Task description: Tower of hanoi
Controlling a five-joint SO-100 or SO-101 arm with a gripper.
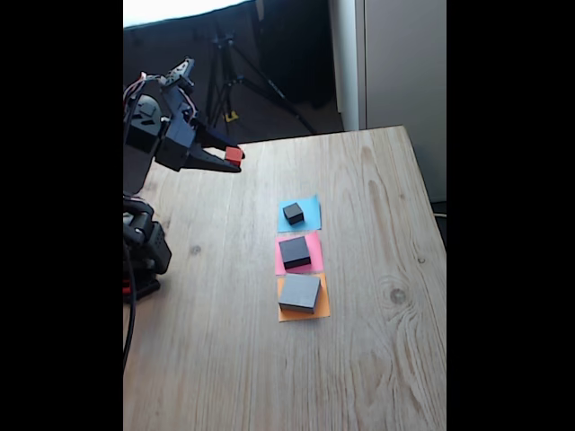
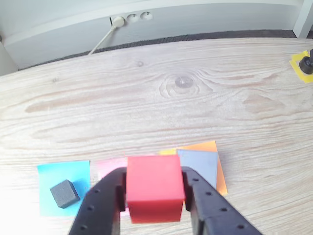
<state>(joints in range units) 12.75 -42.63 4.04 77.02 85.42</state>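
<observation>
Red plastic is what is clamped between the two black fingers of the gripper [image 2: 155, 196]: a small red cube [image 2: 155, 188], seen in the wrist view with a finger pressed against each of its side faces. In the fixed view the same cube [image 1: 234, 154] is held at the gripper's [image 1: 235, 160] tip, lifted well above the table [image 1: 377, 341] near its far left corner.

Three dark blocks are laid out in a short row down the middle of the table in the fixed view, each on its own paper square. The smallest dark block [image 1: 293, 213] is set on the blue paper [image 1: 310, 214], farthest from the camera. The middle dark block [image 1: 295, 252] is set on the pink paper [image 1: 314, 252], just beyond the largest. The largest, a grey block [image 1: 299, 293], is set on the orange paper [image 1: 320, 308], nearest the camera. The three blocks are apart from one another, and the papers are nearly touching edge to edge.

In the wrist view the smallest block [image 2: 64, 193] is seen on the blue paper [image 2: 73, 172] at the left, while the grey block [image 2: 200, 165] and the orange paper [image 2: 211, 148] are partly hidden behind the cube.

Beyond the table's far edge in the fixed view, a black tripod [image 1: 235, 72] is seen standing on the floor.
</observation>
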